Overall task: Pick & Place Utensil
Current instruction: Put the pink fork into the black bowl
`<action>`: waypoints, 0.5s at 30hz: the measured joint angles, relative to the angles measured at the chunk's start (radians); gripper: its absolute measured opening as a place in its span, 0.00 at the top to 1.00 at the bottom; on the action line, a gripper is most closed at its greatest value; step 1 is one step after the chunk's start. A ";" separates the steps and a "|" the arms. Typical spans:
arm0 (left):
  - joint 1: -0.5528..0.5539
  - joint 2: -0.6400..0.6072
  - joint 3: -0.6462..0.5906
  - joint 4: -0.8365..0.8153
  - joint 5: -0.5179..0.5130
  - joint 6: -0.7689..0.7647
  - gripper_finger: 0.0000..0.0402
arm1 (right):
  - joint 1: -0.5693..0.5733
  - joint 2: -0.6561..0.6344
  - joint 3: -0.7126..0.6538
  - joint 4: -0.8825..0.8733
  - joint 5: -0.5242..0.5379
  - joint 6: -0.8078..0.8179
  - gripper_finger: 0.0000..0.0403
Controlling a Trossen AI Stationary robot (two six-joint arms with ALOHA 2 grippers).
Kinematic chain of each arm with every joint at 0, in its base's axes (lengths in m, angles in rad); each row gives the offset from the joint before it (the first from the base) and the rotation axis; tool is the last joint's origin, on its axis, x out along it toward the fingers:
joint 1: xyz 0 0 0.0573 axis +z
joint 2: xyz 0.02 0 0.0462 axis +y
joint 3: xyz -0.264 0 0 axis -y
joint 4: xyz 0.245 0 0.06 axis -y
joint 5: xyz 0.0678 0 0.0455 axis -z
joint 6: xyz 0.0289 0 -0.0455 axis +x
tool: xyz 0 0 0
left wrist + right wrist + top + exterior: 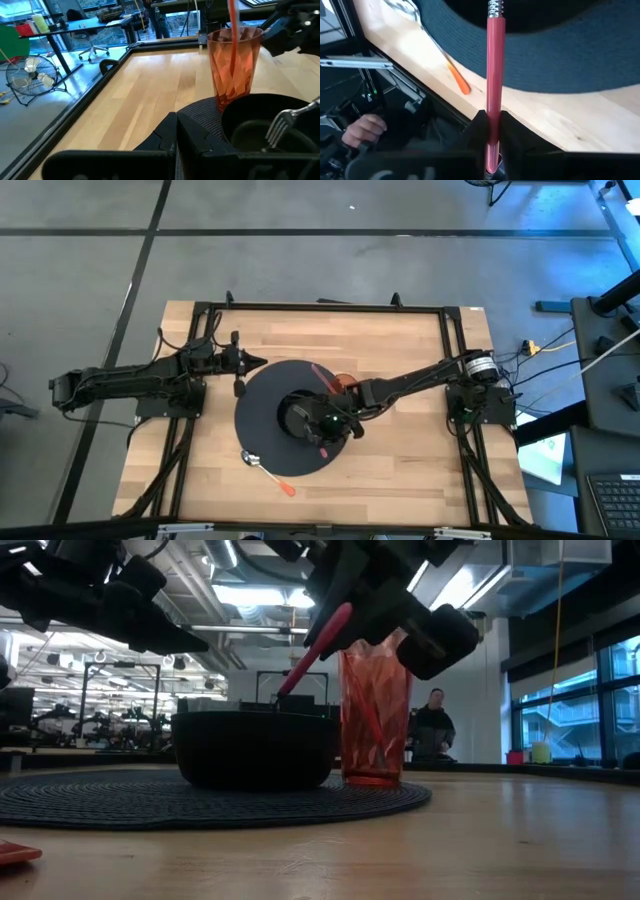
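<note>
A pale, wood-grained counter (400, 350) is seen under a round, dark grey woven placemat (262, 395). On the placemat a black bowl (255, 748) is set, and beside the bowl a translucent orange-red faceted plastic cup (375, 715). A pink-handled fork with silver tines (493, 65) is gripped by the black right gripper (490, 132). Beside the placemat lies a silver spoon with an orange handle (268, 474).

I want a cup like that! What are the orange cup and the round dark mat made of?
The cup looks like clear orange plastic, perhaps glass: you can see through it and its sides are faceted. The mat looks woven, maybe vinyl or fabric: fine ribbed texture shows, dull and dark.
</note>
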 joint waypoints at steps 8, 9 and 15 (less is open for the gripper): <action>0.000 0.000 0.000 0.007 0.000 0.000 0.99 | 0.002 0.000 0.000 -0.032 0.040 0.019 0.92; 0.000 0.000 0.000 0.007 0.000 0.000 0.99 | 0.002 0.000 0.000 -0.040 0.052 0.022 0.92; 0.000 0.000 0.000 0.007 0.000 0.000 0.99 | 0.002 0.000 0.000 -0.049 0.060 0.031 0.89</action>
